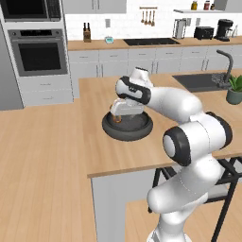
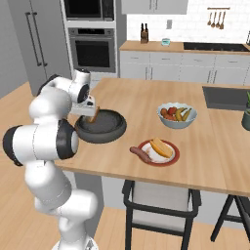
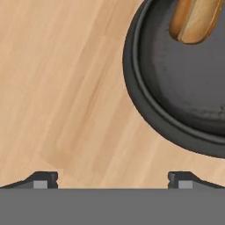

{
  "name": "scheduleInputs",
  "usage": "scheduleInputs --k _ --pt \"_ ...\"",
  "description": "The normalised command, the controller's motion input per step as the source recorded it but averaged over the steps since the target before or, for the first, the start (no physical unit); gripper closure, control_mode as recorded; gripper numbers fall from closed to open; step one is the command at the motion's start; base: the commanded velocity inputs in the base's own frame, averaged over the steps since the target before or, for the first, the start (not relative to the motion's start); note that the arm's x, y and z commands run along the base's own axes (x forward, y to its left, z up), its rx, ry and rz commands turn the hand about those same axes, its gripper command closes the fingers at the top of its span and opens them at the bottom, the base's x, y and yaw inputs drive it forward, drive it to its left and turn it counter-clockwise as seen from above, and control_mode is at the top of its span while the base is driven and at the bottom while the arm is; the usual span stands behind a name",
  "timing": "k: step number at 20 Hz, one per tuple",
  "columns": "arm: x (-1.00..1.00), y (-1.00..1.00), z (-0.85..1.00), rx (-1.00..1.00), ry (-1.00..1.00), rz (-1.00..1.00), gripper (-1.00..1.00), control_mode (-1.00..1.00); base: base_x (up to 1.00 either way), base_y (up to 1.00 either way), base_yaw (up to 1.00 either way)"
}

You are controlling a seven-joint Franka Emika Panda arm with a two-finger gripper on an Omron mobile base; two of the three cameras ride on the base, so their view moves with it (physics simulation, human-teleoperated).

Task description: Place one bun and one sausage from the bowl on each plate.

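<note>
- One bun (image 3: 195,19) left in the dark bowl (image 3: 176,118), lying on the bowl floor near the rim, split top showing paler; apparently waiting as stock for the second serving.
- One brownish piece (image 2: 93,114) standing up at the bowl's edge in the right base view, near the hand; cannot tell whether bun or sausage.
- Gripper (image 3: 113,178) spread wide and empty, hovering high over the counter beside the bowl with bare counter (image 3: 57,88) between the tips; wide most likely to take a bun across its width.
- Off-centre from the bowl as seen from the hand, so probably not yet lined up on the bun; judged as the approach step.
- Red-rimmed plate (image 2: 172,158) on the far side of the bowl from the arm, near the stool edge, already carrying one bun (image 2: 161,147) and one sausage (image 2: 140,154) side by side; one serving seemingly done.
- Pale fruit bowl (image 2: 177,116) beyond that plate, apart from the dark bowl; no part in the job.
- Second plate not made out, so about halfway by this reckoning.
</note>
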Motion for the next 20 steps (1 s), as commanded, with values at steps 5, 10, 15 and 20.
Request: scheduleInputs --k 5,10,15,20 --pt "0.73 -0.01 -0.31 -0.14 0.00 -0.27 -1.00 -1.00 0.00 0.00 0.00" --pt "0.73 -0.03 -0.13 -0.05 0.00 -0.23 -1.00 -1.00 0.00 0.00 0.00" --pt "0.81 -0.07 -0.21 -0.02 0.02 -0.18 -1.00 -1.00 0.00 0.00 0.00" --pt "0.69 -0.01 -0.34 0.00 0.07 -0.08 -1.00 -1.00 0.00 0.00 0.00"
